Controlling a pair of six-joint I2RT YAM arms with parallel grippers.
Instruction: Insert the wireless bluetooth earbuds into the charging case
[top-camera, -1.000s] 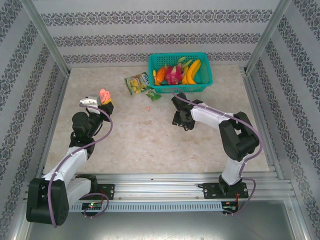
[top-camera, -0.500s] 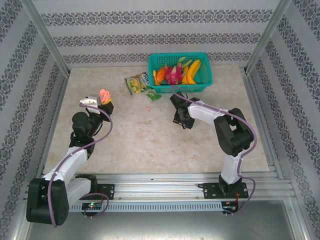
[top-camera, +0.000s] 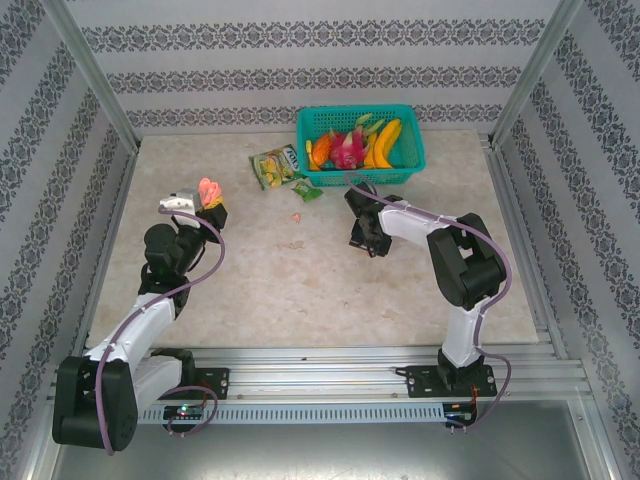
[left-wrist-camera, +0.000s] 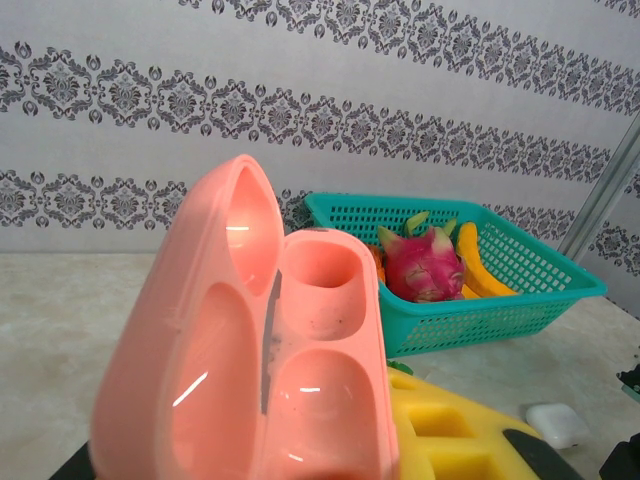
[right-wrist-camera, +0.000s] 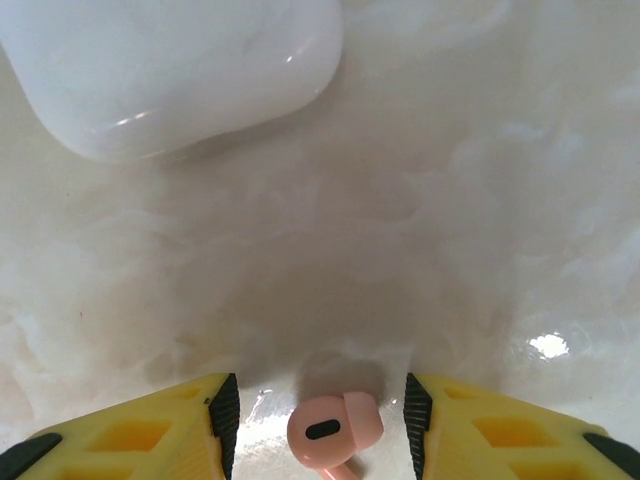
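The pink charging case (left-wrist-camera: 270, 370) stands open with its wells facing the left wrist camera, and my left gripper (top-camera: 207, 200) is shut on it, raised at the table's left. My right gripper (right-wrist-camera: 320, 422) is low over the tabletop, open. A pink earbud (right-wrist-camera: 335, 430) lies on the table between its yellow fingers (right-wrist-camera: 150, 435), with a gap on each side. A white charging case (right-wrist-camera: 170, 70) lies shut just beyond. Another pink earbud (top-camera: 296, 216) and a small white piece (top-camera: 297, 244) lie mid-table.
A teal basket (top-camera: 408, 170) of fruit stands at the back, with a snack packet (top-camera: 275, 165) and a small green packet (top-camera: 307, 190) beside it. Patterned walls and metal posts ring the table.
My right gripper's jaws have narrowed around the pink earbud, and the right arm's elbow has swung in. The left arm has held still with the pink case.
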